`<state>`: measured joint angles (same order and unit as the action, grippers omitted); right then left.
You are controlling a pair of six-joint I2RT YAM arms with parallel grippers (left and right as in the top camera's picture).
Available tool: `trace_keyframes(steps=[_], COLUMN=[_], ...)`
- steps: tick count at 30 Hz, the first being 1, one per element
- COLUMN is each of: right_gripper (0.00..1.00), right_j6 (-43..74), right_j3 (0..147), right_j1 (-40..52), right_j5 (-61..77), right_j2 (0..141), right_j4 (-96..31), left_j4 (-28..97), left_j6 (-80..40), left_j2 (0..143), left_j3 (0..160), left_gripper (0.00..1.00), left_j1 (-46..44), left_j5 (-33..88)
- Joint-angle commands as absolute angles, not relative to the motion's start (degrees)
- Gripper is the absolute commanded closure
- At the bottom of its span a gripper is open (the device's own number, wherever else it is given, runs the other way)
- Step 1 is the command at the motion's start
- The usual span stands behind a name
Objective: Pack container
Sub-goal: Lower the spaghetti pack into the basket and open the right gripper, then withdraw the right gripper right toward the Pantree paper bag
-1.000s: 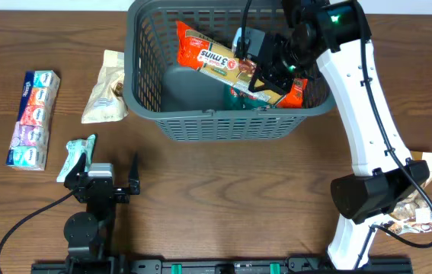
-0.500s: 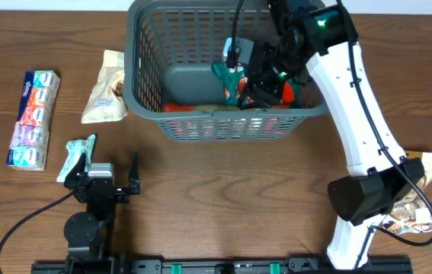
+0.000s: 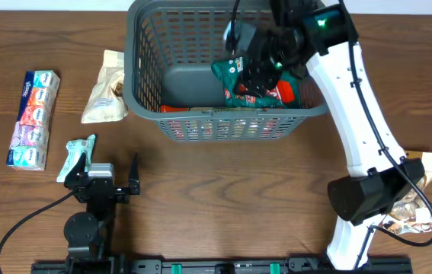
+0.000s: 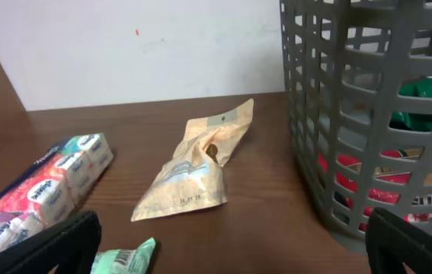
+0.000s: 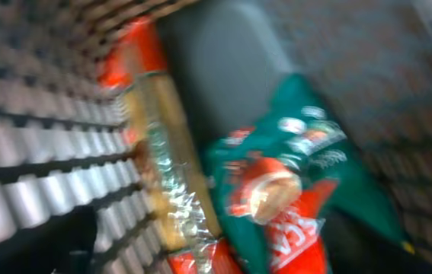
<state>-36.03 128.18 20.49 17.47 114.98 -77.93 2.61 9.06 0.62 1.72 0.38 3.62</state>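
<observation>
The container (image 3: 200,128) is directly below the right gripper (image 3: 258,62). Its jaws are opening. Left gripper (image 3: 110,169) jaws are spread and empty, with the container ahead-right. Likely stiff, light plastic; grab the thick rim.

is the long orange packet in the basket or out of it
In. The orange packet lies inside the basket along its near wall, beside the green packet; red shows through the slots.
</observation>
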Motion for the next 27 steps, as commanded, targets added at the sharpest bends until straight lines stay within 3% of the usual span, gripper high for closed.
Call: trace_keyframes(steps=[1, 6, 15, 27], right_gripper=[0.02, 0.01, 0.01, 0.01], right_j6=[-16.4, 2.7, 19.2, 14.5], right_j3=[134.4, 143.0, 145.0, 134.4], right_j1=[19.8, 17.3, 7.2, -4.2], right_j5=[-1.0, -23.4, -25.5, -21.6], right_j2=[110.7, 107.6, 98.8, 90.2], right_j4=[-75.4, -78.8, -92.7, -97.3], left_j4=[3.8, 3.8, 3.8, 3.8], left_j6=[9.4, 9.4, 9.4, 9.4], left_j2=[0.3, 0.3, 0.3, 0.2], left_j3=[0.3, 0.3, 0.3, 0.3], left_gripper=[0.01, 0.02, 0.01, 0.01], left_j1=[0.7, 0.7, 0.7, -0.1], left_j5=[3.4, 3.4, 3.4, 3.4])
